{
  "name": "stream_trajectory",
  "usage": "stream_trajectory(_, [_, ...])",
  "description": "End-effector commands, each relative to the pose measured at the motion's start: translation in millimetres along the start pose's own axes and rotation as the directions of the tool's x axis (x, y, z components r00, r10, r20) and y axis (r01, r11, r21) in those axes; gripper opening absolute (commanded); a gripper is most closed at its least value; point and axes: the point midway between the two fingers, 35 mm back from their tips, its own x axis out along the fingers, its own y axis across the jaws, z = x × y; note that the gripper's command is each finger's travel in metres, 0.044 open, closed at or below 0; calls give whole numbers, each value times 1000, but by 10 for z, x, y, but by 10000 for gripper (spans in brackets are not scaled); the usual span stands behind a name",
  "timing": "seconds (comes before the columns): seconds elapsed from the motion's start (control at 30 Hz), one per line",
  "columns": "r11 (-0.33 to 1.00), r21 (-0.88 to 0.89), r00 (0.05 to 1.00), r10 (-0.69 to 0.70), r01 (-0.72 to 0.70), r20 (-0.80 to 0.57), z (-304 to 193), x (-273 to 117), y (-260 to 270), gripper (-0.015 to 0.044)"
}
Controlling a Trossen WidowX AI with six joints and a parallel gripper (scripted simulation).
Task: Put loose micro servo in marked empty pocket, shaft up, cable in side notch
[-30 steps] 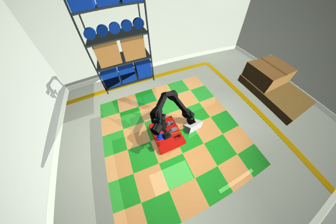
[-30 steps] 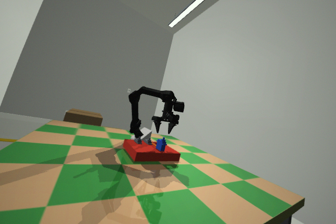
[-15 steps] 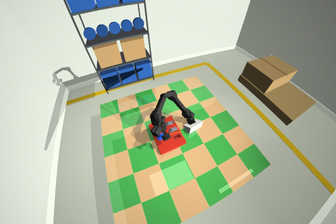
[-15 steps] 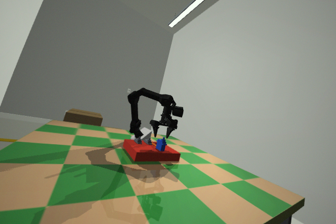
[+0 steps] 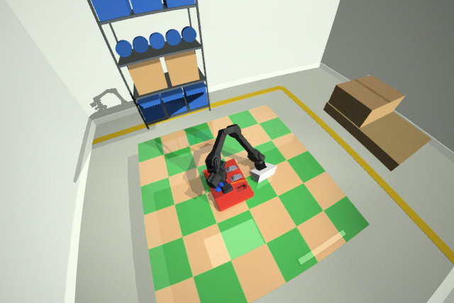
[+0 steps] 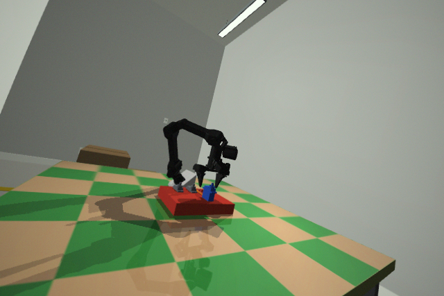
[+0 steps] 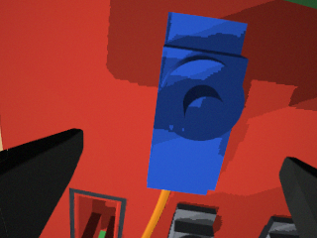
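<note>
The loose blue servo (image 5: 219,186) (image 6: 208,193) (image 7: 188,159) stands upright on the red deck (image 5: 228,204) (image 6: 202,209) (image 7: 50,74), its round shaft boss facing up toward the wrist camera. Its orange cable (image 7: 158,213) runs from its lower end in the wrist view. My gripper (image 6: 209,185) (image 7: 184,154) is wide open and points down, fingertips just above the servo's height in the exterior view. In the wrist view the servo lies between the two fingers with space on both sides. The empty pocket (image 7: 73,213) has a dark outline at the lower left; its lower part is cut off there.
Two grey servos (image 5: 235,177) (image 6: 192,188) (image 7: 195,220) sit in the deck beside the pocket. A pale wedge-shaped block (image 5: 264,173) (image 6: 186,179) stands by the arm's base, beyond the deck's edge. The deck rests on a green and tan checkered table top (image 5: 243,237) (image 6: 215,267).
</note>
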Motion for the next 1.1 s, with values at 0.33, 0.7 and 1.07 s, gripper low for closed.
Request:
stream_trajectory(0.33, [1000,-3,1000,-3,3,4,2,35,-2,151])
stream_trajectory(0.7, [1000,-3,1000,-2,2,4,4,-5,0,0])
stream_trajectory(1.07, [1000,-3,1000,-2,2,4,-9,-265,-28,0])
